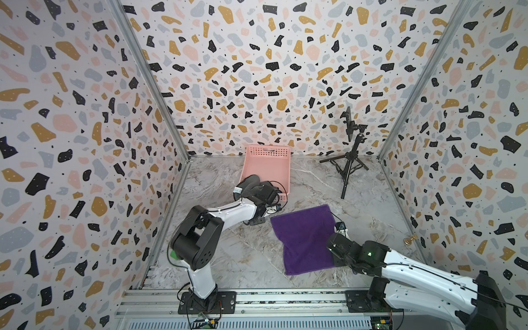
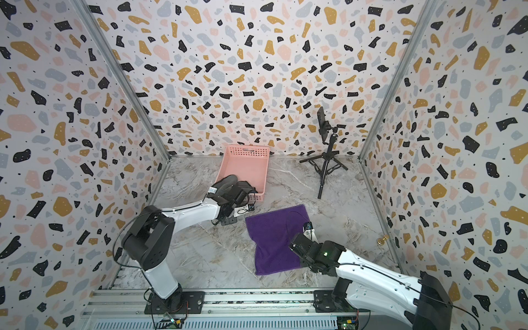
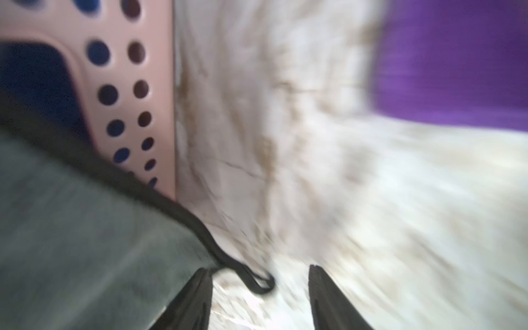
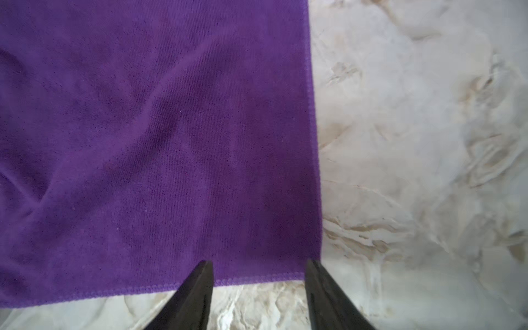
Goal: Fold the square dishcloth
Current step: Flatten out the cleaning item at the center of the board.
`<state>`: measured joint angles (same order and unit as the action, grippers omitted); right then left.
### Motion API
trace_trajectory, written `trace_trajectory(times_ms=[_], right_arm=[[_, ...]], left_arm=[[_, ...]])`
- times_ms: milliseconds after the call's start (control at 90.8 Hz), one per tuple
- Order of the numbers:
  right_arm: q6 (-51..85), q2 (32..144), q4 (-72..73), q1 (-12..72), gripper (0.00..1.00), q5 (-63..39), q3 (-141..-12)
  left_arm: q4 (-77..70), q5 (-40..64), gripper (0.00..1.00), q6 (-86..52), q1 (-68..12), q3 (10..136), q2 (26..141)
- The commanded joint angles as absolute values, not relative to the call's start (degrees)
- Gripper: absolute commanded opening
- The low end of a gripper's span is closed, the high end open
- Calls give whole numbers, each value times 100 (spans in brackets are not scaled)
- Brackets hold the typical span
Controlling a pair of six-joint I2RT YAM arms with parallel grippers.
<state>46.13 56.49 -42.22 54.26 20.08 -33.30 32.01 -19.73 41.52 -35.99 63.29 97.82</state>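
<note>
The purple square dishcloth (image 1: 305, 237) (image 2: 274, 237) lies spread on the marble table, slightly rumpled along its left side. My right gripper (image 1: 333, 261) (image 2: 298, 261) is at the cloth's near right corner. In the right wrist view the gripper (image 4: 258, 265) is open, and the hem of the dishcloth (image 4: 157, 143) runs between its fingertips with nothing pinched. My left gripper (image 1: 258, 221) (image 2: 225, 221) sits left of the cloth's far left corner, by the basket. It (image 3: 260, 270) is open over bare marble, and the dishcloth (image 3: 457, 65) shows blurred beyond it.
A pink perforated basket (image 1: 268, 160) (image 2: 245, 163) (image 3: 160, 85) stands at the back. A dark grey cloth (image 1: 251, 183) (image 3: 71, 228) hangs over its front rim beside my left gripper. A black tripod (image 1: 350, 160) (image 2: 325, 160) stands back right, a small brass object (image 1: 410, 239) near the right wall.
</note>
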Motion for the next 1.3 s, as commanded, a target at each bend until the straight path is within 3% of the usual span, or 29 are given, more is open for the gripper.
trace_trajectory(times_ms=[0, 176, 352, 672, 826, 903, 1024, 1288], right_arm=[[4076, 5958, -3292, 5095, 53, 1376, -3578], [3992, 6485, -2282, 4432, 47, 377, -3355], [4196, 6970, -1360, 4002, 40, -429, -2797], [4675, 7264, -455, 4481, 35, -800, -2298], [4829, 7445, -295, 4910, 36, -901, -2395], [4776, 7243, -492, 4902, 40, -835, -2493], [4501, 6678, -1369, 4872, 59, -396, -2843], [4870, 4983, -4005, 4952, 72, 801, -2896]], left_arm=[[4064, -750, 58, 3799, -4084, 6306, 9249], [3768, -159, 56, 3162, -4610, 6648, 9691], [3227, -730, 55, 2949, -4676, 7142, 10725], [2423, -2477, 54, 3556, -4294, 6917, 11111], [2343, -2540, 56, 3807, -4071, 6568, 10745], [2500, -2305, 58, 3931, -4101, 6329, 10261], [3055, -1590, 61, 4076, -4100, 6030, 9364], [4407, 185, 61, 4593, -4405, 5026, 7674]])
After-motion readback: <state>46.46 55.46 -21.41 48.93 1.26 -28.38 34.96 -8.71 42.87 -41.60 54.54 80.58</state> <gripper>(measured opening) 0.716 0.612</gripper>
